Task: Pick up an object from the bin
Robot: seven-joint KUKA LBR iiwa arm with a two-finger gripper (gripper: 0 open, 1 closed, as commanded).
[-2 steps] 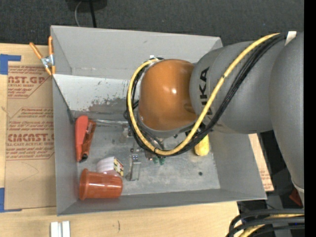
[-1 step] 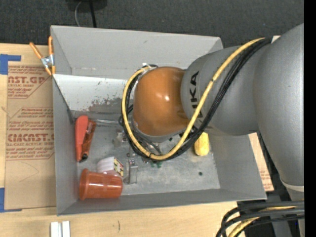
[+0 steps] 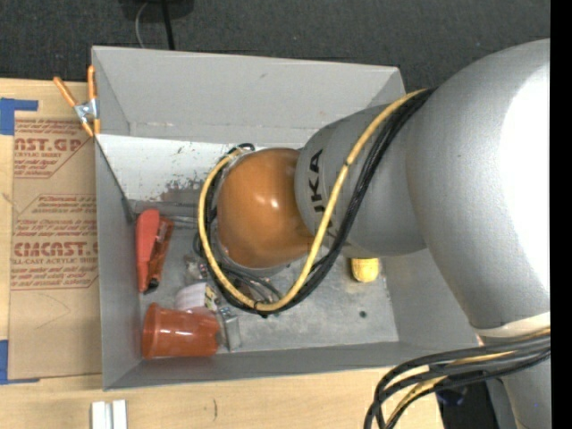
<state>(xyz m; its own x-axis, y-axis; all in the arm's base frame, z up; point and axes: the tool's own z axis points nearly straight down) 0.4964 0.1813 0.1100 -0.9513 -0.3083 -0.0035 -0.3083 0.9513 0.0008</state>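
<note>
A grey metal part of my gripper [image 3: 229,327] shows at the lower left of the arm's orange cover, low in the bin's front left part. It is right beside an orange-red plastic cup [image 3: 179,332] lying on its side in the front left corner. A small white and pinkish thing [image 3: 191,295] lies just above the cup, close to the gripper. A red-handled tool [image 3: 148,248] lies lengthwise along the left wall. Whether the gripper touches the cup or the white thing is hidden.
A small yellow thing lies on the bin floor at the right, partly under the arm. The arm with its orange cover and yellow and black cables spans the middle and right of the bin. The back wall slopes up behind them.
</note>
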